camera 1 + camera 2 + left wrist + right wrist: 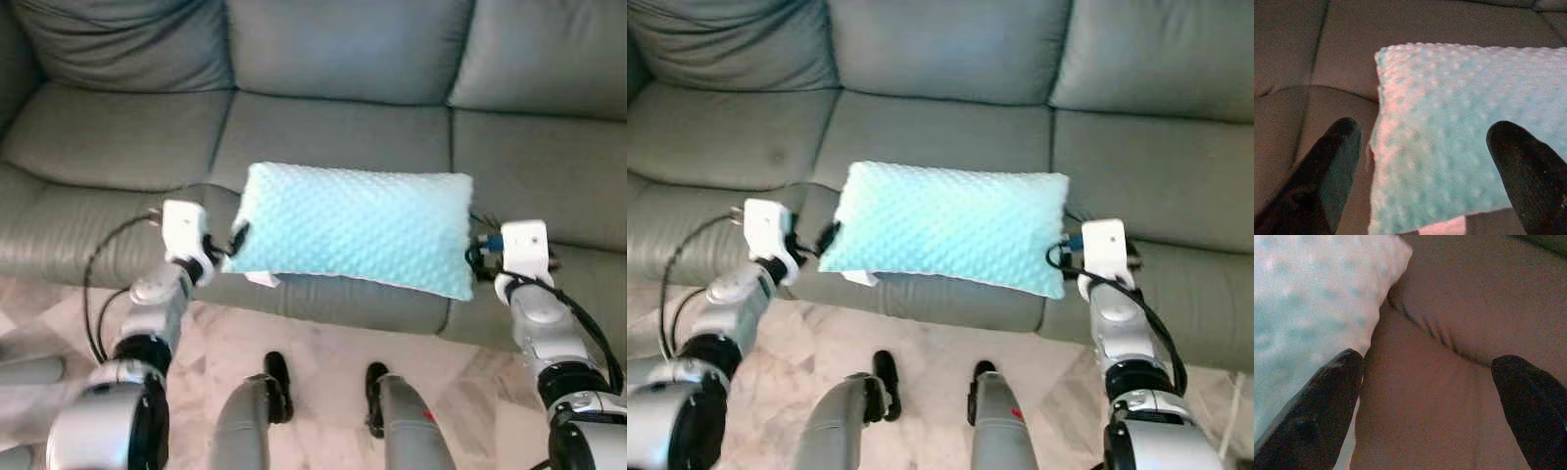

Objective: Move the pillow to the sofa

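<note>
Across the frame runs a grey-green leather sofa (333, 127) over pale marble floor (323, 372). Light blue dimpled rectangular pillow (358, 227) sits over the middle seat's front edge, between both arms. Left gripper (1425, 166) at the pillow's left end, 2 fingers spread apart, released. Right gripper (1430, 401) at the right end, fingers spread, 1 finger (1322, 401) against the pillow.

A home living room: grey leather sofa (343, 108) on marble floor (323, 343).
</note>
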Controlling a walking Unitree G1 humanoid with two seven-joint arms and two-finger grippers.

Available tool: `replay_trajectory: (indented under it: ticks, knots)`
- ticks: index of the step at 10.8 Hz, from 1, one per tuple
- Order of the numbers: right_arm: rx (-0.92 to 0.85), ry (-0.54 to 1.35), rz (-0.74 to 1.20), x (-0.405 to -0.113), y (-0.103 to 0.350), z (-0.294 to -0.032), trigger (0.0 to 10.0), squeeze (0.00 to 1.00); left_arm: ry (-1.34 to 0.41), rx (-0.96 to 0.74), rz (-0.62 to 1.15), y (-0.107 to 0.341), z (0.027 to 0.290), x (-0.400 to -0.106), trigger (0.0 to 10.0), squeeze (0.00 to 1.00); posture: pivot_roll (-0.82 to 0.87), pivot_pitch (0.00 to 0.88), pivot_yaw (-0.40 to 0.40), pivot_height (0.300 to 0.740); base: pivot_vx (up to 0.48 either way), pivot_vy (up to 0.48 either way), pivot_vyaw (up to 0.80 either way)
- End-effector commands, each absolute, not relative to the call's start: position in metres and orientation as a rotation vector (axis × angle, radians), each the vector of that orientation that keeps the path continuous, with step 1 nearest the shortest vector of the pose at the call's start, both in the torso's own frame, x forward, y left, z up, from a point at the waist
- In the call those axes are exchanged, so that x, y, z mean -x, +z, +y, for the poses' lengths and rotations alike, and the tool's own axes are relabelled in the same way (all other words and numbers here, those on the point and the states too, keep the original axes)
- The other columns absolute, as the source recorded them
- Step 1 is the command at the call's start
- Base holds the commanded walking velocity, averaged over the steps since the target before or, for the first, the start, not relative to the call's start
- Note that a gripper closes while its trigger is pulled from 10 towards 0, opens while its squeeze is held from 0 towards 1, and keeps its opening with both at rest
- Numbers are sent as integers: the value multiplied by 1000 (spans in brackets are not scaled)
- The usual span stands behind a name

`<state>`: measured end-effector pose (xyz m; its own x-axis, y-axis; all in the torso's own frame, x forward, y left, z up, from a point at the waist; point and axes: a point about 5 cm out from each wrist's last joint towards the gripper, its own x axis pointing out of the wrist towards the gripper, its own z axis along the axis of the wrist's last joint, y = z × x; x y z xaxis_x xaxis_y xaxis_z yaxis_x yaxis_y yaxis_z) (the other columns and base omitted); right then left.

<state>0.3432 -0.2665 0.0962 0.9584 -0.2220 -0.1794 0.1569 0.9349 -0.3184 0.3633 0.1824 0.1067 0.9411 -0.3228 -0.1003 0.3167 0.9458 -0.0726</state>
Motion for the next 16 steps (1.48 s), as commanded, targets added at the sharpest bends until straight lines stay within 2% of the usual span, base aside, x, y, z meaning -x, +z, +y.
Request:
replay_trajectory:
  ticks: [1,2,5,6,11,15,16]
  knots:
    - [302,-211,284,-335,83,-272,10000,302,-359,58,146,97,183,-356,10000,0,-133,333,113,740,0,0,0]
    - [306,-207,303,-335,81,-271,10000,16,-375,46,144,97,182,-353,10000,0,-127,339,115,740,0,0,0]
    - [369,-287,393,-327,73,-289,10000,0,-456,33,173,91,178,-338,10000,0,-98,357,130,740,0,0,0]
    - [342,-309,416,-324,71,-294,10000,0,-456,34,181,90,180,-333,10000,0,-83,365,134,740,0,0,0]
    - [325,-223,350,-341,83,-273,10000,0,-461,36,198,92,178,-327,10000,0,-64,370,141,740,0,0,0]
    - [315,-209,357,-343,80,-265,10000,0,-465,36,214,93,175,-323,10000,0,-62,380,137,740,0,0,0]
    - [256,-206,359,-342,78,-264,10000,0,-465,36,217,93,174,-322,10000,0,-63,381,135,740,0,0,0]
